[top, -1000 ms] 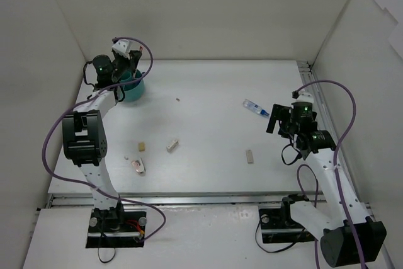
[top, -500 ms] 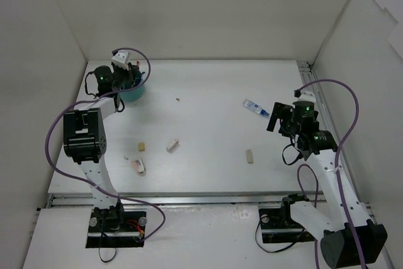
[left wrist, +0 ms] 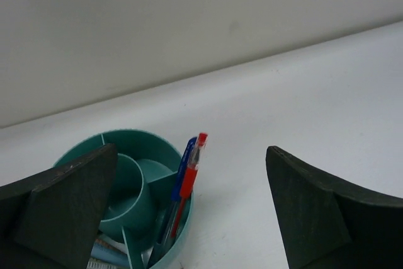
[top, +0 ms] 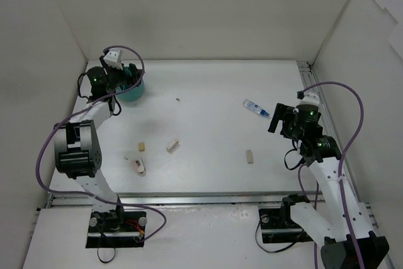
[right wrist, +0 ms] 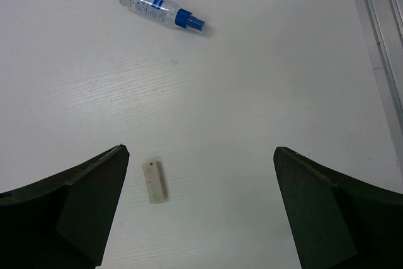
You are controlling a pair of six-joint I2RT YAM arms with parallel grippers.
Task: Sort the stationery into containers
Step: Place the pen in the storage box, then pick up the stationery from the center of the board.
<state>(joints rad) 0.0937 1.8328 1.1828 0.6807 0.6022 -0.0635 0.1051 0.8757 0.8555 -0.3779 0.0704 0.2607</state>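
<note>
1. Top view: the left claw (top: 126, 77) hangs spread above the teal cup (top: 133, 92) at the far left corner of the surface (top: 208, 130). The right claw (top: 274, 118), also spread and empty, sits near the blue-white tube (top: 255, 108). Eraser blocks (top: 172, 145) lie scattered.
2. Left wrist: a red pen (left wrist: 189, 181) and a blue pen (left wrist: 184, 162) lean in an outer compartment (against the rim).
3. Right wrist: the tube and one of the eraser blocks lie flat, untouched.

Here are a teal cup (left wrist: 158, 169), a red pen (left wrist: 189, 179), a blue pen (left wrist: 183, 162) and a clear, blue-capped tube (right wrist: 148, 5).
</note>
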